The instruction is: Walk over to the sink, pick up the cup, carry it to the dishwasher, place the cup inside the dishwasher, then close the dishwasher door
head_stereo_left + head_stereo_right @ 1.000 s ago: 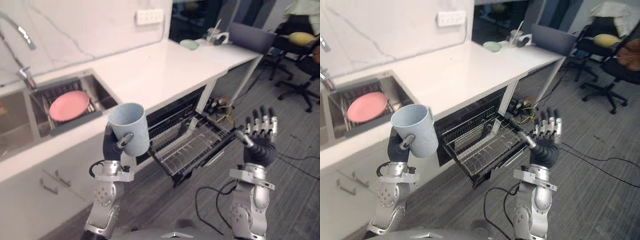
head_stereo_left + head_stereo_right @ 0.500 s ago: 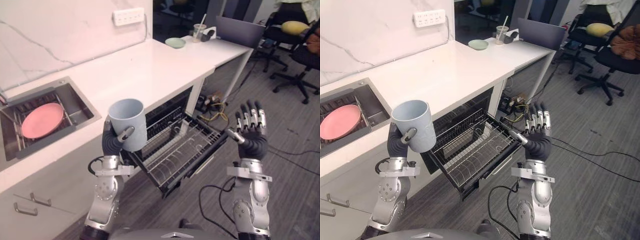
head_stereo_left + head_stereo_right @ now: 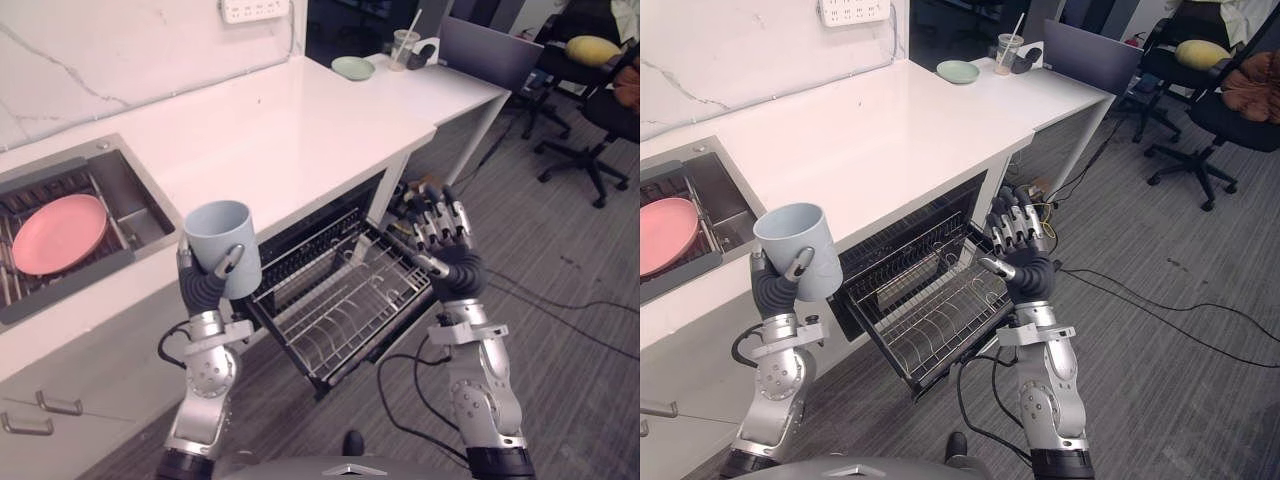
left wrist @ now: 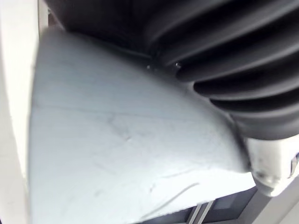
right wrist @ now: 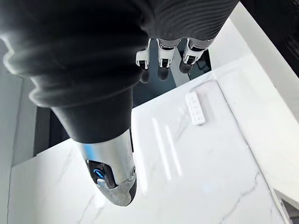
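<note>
Cup point(image 3: 222, 250) gripped upright in curled fingers of my left hand point(image 3: 200, 288), right hand point(image 3: 452, 262) open beside the dishwasher rack point(image 3: 340, 310): I'd lower it slowly onto that rack.

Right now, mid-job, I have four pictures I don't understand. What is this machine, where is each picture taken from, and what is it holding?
It is a two-legged humanoid robot with two silver arms. Two pictures come from cameras in its head, looking down at the work. The other two come from cameras on its wrists, each looking along its own hand.

The left robot hand is curled round a pale blue cup, held upright in front of the counter. Its wrist view shows the cup's side up close. The right robot hand is open and empty, fingers straight, raised near the pulled-out dishwasher rack.

At the counter's far end are a green dish and a laptop. A pink plate sits in the sink.
</note>
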### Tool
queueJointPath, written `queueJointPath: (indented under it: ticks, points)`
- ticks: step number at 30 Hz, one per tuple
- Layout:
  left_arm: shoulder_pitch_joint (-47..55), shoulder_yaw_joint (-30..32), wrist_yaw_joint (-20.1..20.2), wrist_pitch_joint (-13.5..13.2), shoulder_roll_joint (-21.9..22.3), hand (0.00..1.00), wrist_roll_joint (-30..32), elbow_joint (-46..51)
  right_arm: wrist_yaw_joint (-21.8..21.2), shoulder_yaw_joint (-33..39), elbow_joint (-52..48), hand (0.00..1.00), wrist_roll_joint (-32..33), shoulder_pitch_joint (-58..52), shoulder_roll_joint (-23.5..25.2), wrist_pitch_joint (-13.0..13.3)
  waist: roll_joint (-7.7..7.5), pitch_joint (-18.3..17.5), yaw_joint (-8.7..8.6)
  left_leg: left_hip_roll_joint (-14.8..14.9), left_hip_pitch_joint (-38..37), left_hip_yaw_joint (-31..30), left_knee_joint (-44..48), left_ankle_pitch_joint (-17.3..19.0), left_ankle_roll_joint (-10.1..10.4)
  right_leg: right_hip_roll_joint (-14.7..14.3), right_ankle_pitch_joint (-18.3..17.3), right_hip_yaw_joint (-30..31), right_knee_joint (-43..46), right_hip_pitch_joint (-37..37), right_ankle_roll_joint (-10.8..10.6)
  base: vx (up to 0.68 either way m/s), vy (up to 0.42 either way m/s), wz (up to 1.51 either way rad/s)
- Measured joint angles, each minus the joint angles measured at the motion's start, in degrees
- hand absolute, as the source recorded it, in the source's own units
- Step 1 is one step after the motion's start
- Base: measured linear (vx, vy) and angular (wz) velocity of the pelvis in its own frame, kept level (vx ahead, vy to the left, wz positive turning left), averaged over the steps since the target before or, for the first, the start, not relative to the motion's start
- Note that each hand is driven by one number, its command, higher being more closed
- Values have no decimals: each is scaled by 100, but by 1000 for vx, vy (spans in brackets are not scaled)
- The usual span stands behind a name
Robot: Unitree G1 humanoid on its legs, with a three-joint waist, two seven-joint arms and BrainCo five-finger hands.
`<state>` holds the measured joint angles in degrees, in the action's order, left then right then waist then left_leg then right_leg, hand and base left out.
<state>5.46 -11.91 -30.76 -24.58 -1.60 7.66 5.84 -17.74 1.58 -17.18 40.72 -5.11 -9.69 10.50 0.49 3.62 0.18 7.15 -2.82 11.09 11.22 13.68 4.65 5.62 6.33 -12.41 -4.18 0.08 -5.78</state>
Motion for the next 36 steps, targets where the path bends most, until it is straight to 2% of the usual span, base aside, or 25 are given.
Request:
queueJointPath:
  ticks: [1,3,7,13,19,28,30,36]
  points:
    - [-104,-70,-91,-1,-8,100,221,-39,-38,-61,-4,0,2,-21,44,0,-7,4,-47,-90,-83,-35,-266,-185,-34,73,7,-85,6,3,-6,-9,9,30]
    - [-267,-115,-248,-13,-26,100,534,-91,-59,-217,-18,0,2,-20,78,0,10,8,-28,-162,-210,-36,-480,-320,-44,124,10,-86,8,37,-10,-61,17,12]
    - [-632,-186,-524,8,-73,100,954,-273,-92,-496,-339,0,55,-7,177,-14,11,0,-30,-178,-221,-22,-535,-357,-44,126,51,-97,-47,68,-18,-112,-14,-4]
    - [-884,-425,-551,209,-55,100,1072,-489,-98,-785,-445,0,44,-2,249,-14,4,-13,-139,-173,-185,-21,-547,-438,-31,117,126,-95,-47,-28,11,-44,-15,-1]
    - [-1039,-469,-595,223,-59,100,1171,-737,-74,-1159,-437,0,-68,45,249,-20,-7,-25,-172,-176,-209,5,-549,-448,-36,110,192,-91,-47,-24,30,-26,-2,-3]
    - [-1046,-721,-644,223,-73,100,1317,-913,-36,-1493,-291,0,-290,84,248,-120,-188,-247,-167,-177,-114,142,-533,-476,-37,107,257,23,-56,-154,65,-70,-10,-7]
    - [-1047,-841,-640,223,-75,100,1391,-914,47,-1506,-197,0,-294,105,246,-218,-180,-254,-172,-183,-117,163,-525,-500,-36,104,290,76,-50,-213,73,-38,-17,-13]
    - [-1048,-995,-637,223,-70,100,1397,-913,227,-1554,-197,0,-518,107,222,-237,-174,-263,-206,-180,-122,163,-528,-523,-27,98,300,75,-50,-217,84,-6,-1,0]
